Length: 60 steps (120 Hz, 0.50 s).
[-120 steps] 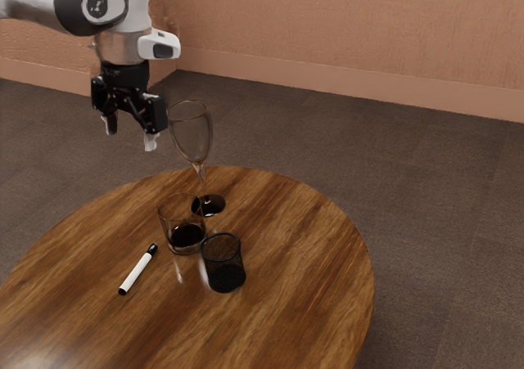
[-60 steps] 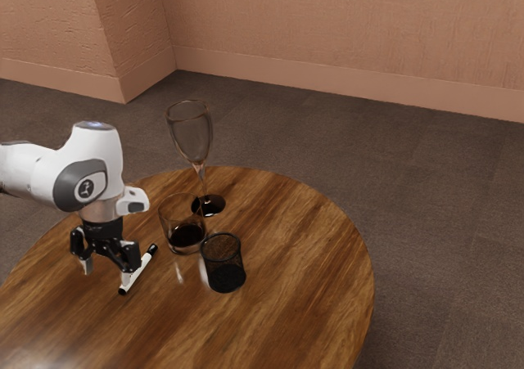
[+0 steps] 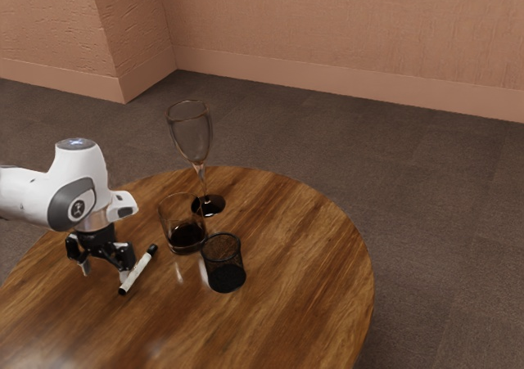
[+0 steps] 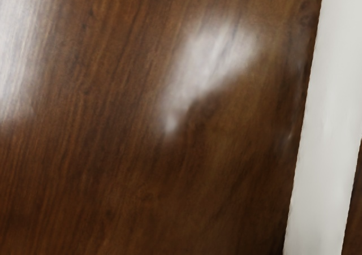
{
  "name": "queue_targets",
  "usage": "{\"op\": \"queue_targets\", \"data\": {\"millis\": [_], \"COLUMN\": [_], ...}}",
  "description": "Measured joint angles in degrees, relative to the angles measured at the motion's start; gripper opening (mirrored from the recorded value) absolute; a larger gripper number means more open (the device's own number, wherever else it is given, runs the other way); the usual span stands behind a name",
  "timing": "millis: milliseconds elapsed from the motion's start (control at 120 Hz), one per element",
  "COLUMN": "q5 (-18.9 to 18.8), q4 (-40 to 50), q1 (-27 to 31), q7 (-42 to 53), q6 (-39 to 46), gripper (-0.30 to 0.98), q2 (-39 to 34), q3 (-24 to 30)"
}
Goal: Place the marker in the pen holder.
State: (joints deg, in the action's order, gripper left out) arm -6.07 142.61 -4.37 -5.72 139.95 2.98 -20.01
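Marker (image 3: pixel 140 267) lies flat on the round wooden surface (image 3: pixel 286 295) in the exterior view, black cap angled toward the tumbler (image 3: pixel 182 224). The gripper (image 3: pixel 105 274) is down low beside it, empty, its fingers parted, presumably to leave room for the barrel. From where I stand, the finger nearer the marker looks close against it; whether they touch I can't tell. The pen holder (image 3: pixel 223 263) stands upright, mouth up, ready to take something dropped in endwise. The tumbler is just beside it and the wine glass (image 3: pixel 191 133) behind, so a careless swing could knock either.

In the wrist view the white barrel runs to one side of the hand, so I'd judge the gripper needs to shift toward it before closing.
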Motion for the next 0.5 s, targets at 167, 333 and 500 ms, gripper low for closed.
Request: {"op": "queue_targets", "data": {"millis": [167,333,500], "q5": [0.2,0.8,1.1], "q4": [-0.3,-0.3,-0.2], "q1": [-1.0,-1.6,-2.0], "q7": [0.3,0.5,0.7], "q6": [2.0,3.2,3.7], "gripper": [0.62,0.59,0.56], "q2": [1.0,2.1,1.8], "q3": [-0.1,-0.1,-0.1]}}
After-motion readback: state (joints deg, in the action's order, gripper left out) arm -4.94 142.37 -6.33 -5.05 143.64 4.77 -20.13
